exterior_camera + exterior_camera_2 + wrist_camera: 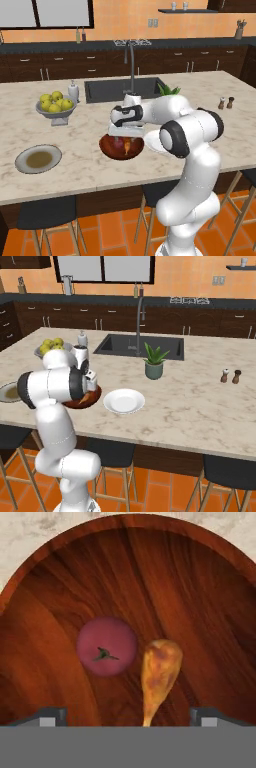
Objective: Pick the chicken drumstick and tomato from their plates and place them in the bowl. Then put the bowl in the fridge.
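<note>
The reddish-brown wooden bowl (121,148) (84,399) (200,602) sits on the marble island. Inside it lie the dark red tomato (106,646) (118,143) and, beside it, the orange-brown chicken drumstick (158,674) (130,145) with its pale thin end toward my hand. My gripper (128,716) (126,133) hangs just above the bowl, jaws open and wide apart, holding nothing. The grey plate with a brownish centre (38,159) (7,392) lies to the bowl's left. The plain white plate (123,401) lies to its right. The fridge is out of view.
A grey footed bowl of yellow-green apples (56,106) and a soap bottle (73,91) stand behind the plates. The sink (125,89) with its faucet, a potted plant (154,362) and salt and pepper shakers (230,376) are on the island. Stools stand under the front edge.
</note>
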